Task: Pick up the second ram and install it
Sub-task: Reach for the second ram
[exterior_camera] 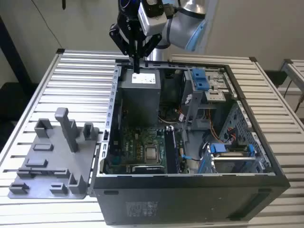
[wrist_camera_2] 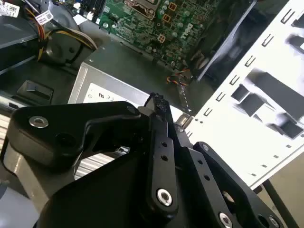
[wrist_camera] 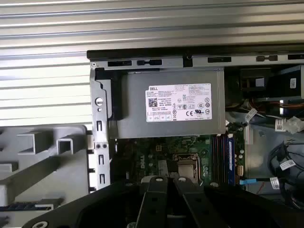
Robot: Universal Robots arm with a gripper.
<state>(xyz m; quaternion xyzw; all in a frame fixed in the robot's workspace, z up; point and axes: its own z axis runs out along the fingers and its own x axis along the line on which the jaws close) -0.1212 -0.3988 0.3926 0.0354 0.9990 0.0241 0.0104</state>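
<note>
Nearest in the exterior view is the dark wall of an open black tower computer case (exterior_camera: 190, 199), lying on its side on a slatted metal table (exterior_camera: 71, 76). Beside it, to the exterior view's left, sits a flat grey plastic parts holder (exterior_camera: 47, 185) with upright posts and brackets. In the first wrist view, a long, narrow dark stick with a pale patch at one end lies flat on that holder. It appears to be the second ram (wrist_camera: 26, 207), though too little of it shows to be sure.

Inside the case, the large green motherboard (exterior_camera: 137, 147) lies flat with its square processor socket exposed. Beyond it stands a grey metal power supply box (exterior_camera: 140, 95) with a white label on top.

The black two-finger gripper (exterior_camera: 136, 64) hangs point-down above the far edge of that box. Its fingers (wrist_camera_2: 159, 142) are pressed together and nothing is visible between them. The stick is well apart from it, outside the case, off to the exterior view's left and nearer that camera. Behind the gripper, the silver and blue arm (exterior_camera: 185, 23) rises out of view.
</note>
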